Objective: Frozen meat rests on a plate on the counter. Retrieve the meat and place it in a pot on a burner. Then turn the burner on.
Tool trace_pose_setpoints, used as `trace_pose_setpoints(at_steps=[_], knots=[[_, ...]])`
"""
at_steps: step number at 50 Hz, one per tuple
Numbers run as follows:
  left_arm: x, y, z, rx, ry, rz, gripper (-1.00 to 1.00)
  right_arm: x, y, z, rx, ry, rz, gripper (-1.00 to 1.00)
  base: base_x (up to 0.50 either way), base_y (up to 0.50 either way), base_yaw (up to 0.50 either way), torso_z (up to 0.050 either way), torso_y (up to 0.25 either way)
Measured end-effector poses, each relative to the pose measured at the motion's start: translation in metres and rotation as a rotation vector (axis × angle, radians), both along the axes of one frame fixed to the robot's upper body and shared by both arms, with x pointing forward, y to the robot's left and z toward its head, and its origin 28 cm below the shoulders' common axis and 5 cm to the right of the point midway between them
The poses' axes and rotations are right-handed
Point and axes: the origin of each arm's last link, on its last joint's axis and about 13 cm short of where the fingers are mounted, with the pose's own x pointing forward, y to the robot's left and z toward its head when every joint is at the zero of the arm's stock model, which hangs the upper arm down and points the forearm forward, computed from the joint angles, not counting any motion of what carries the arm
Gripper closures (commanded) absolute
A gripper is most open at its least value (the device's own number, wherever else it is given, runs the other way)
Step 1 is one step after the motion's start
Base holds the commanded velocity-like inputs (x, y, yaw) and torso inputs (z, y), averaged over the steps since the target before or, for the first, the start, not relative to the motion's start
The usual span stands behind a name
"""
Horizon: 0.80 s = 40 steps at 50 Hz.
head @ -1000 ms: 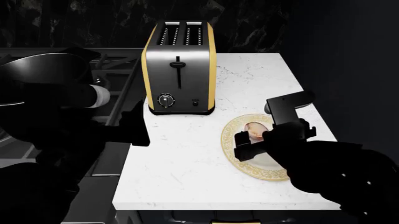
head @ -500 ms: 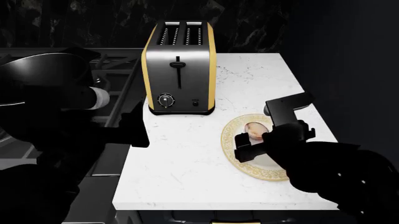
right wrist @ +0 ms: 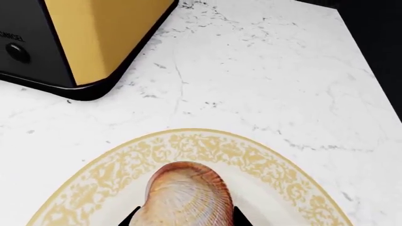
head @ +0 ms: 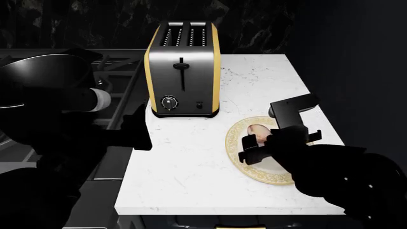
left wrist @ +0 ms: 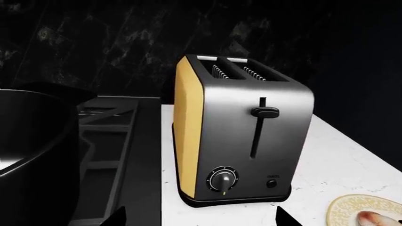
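Right gripper (head: 278, 139) down over the plate (head: 237, 152) on the counter (head: 190, 167), fingers closed on the frozen meat (right wrist: 182, 197), gripping it. Only the right wrist view gives the ribbed lump's long axis: running toward the toaster (head: 183, 69). Pot (head: 45, 74) visible from head and left wrist views. One each: plate, meat, pot, toaster. Left gripper: can't tell.

My head camera looks forward and down over the counter (head: 190, 181), taking in the toaster (head: 183, 69) and the plate (head: 237, 148). My left wrist camera faces the toaster's front from low and near. My right wrist camera hangs close above the plate, sharing its gold rim and the toaster's corner.
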Motion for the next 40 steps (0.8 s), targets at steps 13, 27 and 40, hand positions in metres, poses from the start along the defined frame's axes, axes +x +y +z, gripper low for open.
trace_pose_setpoints(at_steps=[13, 27, 40], knots=[[-0.007, -0.001, 0.011, 0.004, -0.025, -0.002, -1.00, -0.008, -0.001, 0.014, 0.010, -0.040, -0.001, 1.00, 0.00, 0.00, 0.00, 0.000, 0.000], [-0.024, -0.001, 0.026, 0.010, -0.071, -0.001, -1.00, -0.027, -0.001, 0.045, 0.069, -0.170, 0.030, 1.00, 0.00, 0.00, 0.00, 0.000, 0.000], [-0.035, -0.001, 0.036, 0.012, -0.107, -0.008, -1.00, -0.047, 0.004, 0.075, 0.129, -0.303, 0.089, 1.00, 0.00, 0.00, 0.00, 0.000, 0.000]])
